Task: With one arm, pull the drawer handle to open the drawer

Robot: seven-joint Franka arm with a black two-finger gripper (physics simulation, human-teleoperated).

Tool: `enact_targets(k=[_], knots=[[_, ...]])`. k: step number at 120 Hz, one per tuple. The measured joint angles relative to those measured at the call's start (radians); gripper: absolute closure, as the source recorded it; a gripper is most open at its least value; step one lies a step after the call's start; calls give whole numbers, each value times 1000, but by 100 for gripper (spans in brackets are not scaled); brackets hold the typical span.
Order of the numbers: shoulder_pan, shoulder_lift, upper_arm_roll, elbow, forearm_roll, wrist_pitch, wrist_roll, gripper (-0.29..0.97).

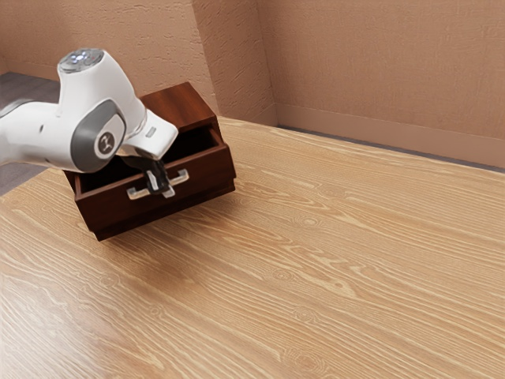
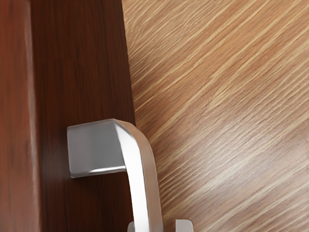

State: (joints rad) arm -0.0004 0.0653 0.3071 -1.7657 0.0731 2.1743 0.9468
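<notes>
A small dark brown wooden cabinet (image 1: 185, 103) sits at the far end of the light wood-grain counter (image 1: 331, 260), toward the exterior view's left. Its drawer (image 1: 201, 175) stands partly pulled out of the cabinet, with a dark gap showing behind the drawer front. The white arm (image 1: 87, 118) reaches in from the exterior view's left, and its black hand (image 1: 160, 186) is down at the pale grey bar-shaped handle (image 1: 180, 177) on the drawer front. I cannot tell whether the hand is clamped on the handle or merely around it. In the wrist view the handle's bent end stands out from the brown front, right under the hand.
</notes>
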Motion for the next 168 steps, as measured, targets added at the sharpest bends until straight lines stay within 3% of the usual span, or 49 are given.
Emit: enact_targets(k=[114,138,156,163,168], knots=[[-2,-165,-111,-170,103,25,-104,77],[0,-201,-152,-190,115,20,-116,59],[-6,-233,-212,-191,116,2,-119,31],[-6,-231,-256,-135,123,-34,-123,23],[-5,-204,-292,-19,114,-91,-140,19]])
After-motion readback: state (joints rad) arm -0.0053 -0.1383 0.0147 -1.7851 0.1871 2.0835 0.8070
